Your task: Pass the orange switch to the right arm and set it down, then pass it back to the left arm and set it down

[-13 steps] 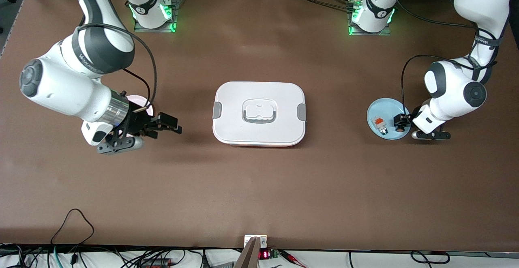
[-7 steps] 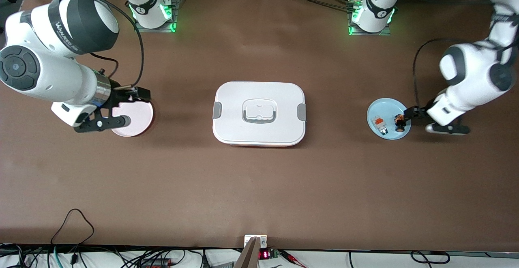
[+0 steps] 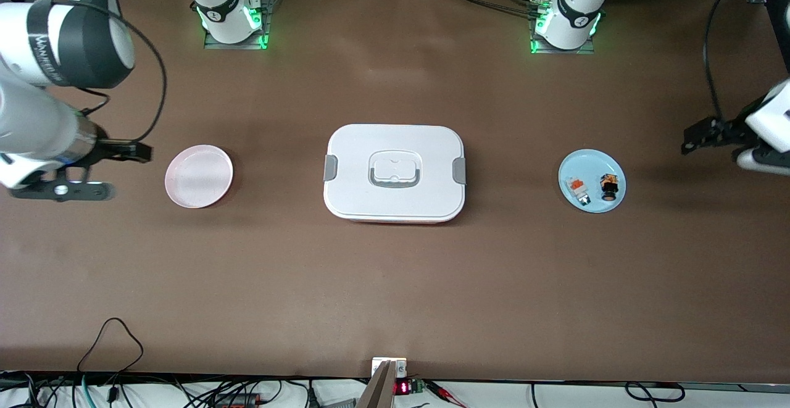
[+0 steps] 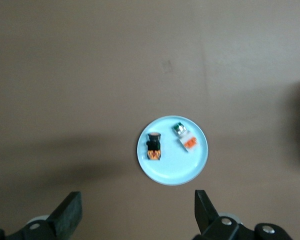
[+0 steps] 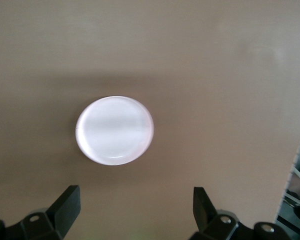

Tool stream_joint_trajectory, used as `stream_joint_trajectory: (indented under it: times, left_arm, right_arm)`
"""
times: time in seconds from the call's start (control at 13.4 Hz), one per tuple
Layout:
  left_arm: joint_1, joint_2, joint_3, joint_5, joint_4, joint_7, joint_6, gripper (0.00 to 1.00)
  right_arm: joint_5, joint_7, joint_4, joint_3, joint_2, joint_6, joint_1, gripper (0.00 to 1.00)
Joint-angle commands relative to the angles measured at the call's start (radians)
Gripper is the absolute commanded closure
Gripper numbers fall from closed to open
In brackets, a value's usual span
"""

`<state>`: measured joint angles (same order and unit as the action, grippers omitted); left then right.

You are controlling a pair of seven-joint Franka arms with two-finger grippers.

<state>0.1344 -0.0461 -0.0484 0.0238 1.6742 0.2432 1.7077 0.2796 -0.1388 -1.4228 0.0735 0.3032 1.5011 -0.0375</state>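
You see the large white rounded lidded box (image 3: 394, 173) with grey latches mid-table, well apart from both grippers. The pale pink round plate (image 3: 199, 176) lies bare near your right gripper (image 5: 135, 210); the light blue round plate (image 3: 592, 180) lies near your left gripper (image 4: 137, 212). Only the wrist views show both sets of fingers spread wide. The tiny black orange switch (image 4: 154, 146), amber-sided, lies on the blue plate beside a small white-grey block (image 4: 185, 137).

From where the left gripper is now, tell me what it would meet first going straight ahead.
Probably bare table. The left gripper, open, looks down with the blue plate just ahead of its fingertips; the orange switch lies on that plate, likely off its line. Depth is unclear.
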Motion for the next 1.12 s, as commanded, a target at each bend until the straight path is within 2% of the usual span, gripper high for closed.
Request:
stream_joint_trajectory:
  times: [0.0, 0.15, 0.3, 0.6, 0.82, 0.97, 1.04]
  left_arm:
    - [-0.012, -0.020, -0.014, 0.033, -0.169, -0.015, -0.141, 0.01]
    - [-0.024, -0.008, -0.031, 0.033, -0.209, -0.117, -0.177, 0.01]
    - [-0.025, -0.001, -0.067, 0.033, -0.211, -0.256, -0.210, 0.01]
    - [-0.026, 0.003, -0.076, 0.033, -0.211, -0.286, -0.214, 0.01]
    - [-0.026, 0.005, -0.074, 0.028, -0.211, -0.286, -0.214, 0.01]
    - [-0.026, 0.008, -0.074, 0.022, -0.211, -0.286, -0.214, 0.01]
    - [-0.026, 0.008, -0.074, 0.021, -0.211, -0.286, -0.214, 0.01]
  right_arm:
    - [-0.025, 0.020, 0.001, -0.047, -0.010, -0.004, 0.016, 0.00]
    - [-0.118, 0.103, 0.001, -0.084, -0.027, -0.005, 0.063, 0.00]
    - [-0.206, 0.145, 0.001, -0.129, -0.038, -0.009, 0.079, 0.00]
    - [-0.211, 0.122, -0.001, -0.118, -0.092, -0.116, 0.065, 0.00]
    - [-0.229, 0.125, -0.024, -0.123, -0.092, -0.087, 0.068, 0.00]
    - [-0.230, 0.131, -0.121, -0.126, -0.099, -0.009, 0.070, 0.00]
    - [-0.229, 0.140, -0.172, -0.130, -0.134, 0.043, 0.070, 0.00]
